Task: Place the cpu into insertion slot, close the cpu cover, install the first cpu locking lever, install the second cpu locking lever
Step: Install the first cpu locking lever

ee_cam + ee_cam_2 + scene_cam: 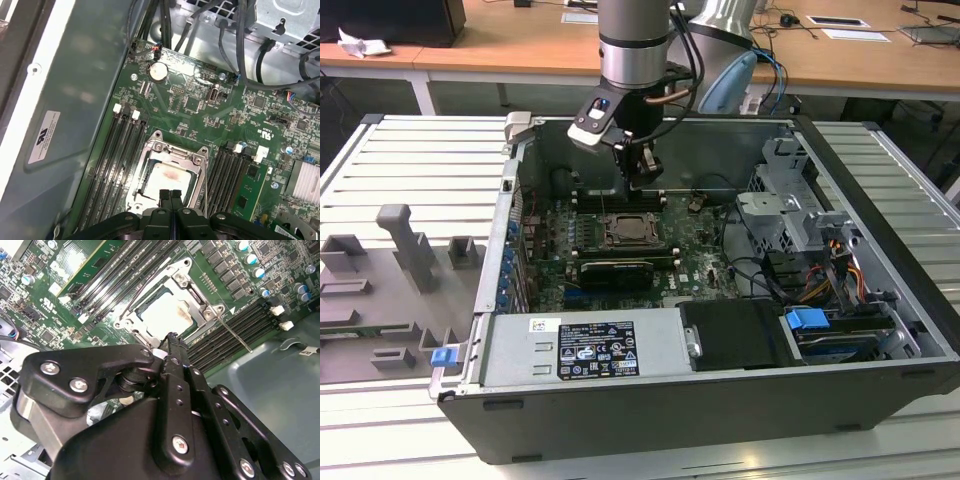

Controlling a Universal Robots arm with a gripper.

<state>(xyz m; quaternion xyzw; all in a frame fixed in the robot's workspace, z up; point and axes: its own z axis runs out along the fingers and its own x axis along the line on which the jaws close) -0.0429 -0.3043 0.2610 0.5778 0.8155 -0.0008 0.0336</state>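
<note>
Closest to my wrist cameras is the gripper (170,196), its two black fingers (164,199) pressed together with nothing between them, the tip hanging just above the near edge of the insertion slot (630,232). Reading the exterior view from its left, grey fixture blocks (410,250) sit well away from the gripper, outside the computer case (720,415). Next, the arm (635,50) stands almost vertical inside the case, gripper pointing down at the green board (200,107). Just ahead of the fingertips the cpu (167,177) lies seated in the slot. The cpu cover (175,149) looks folded down around it, the pale face showing through the cut-out. I judge the first two steps done. One thin locking lever (234,335) juts out free beside the slot, near the tip, so latching looks unfinished. The other lever I cannot judge.
</note>
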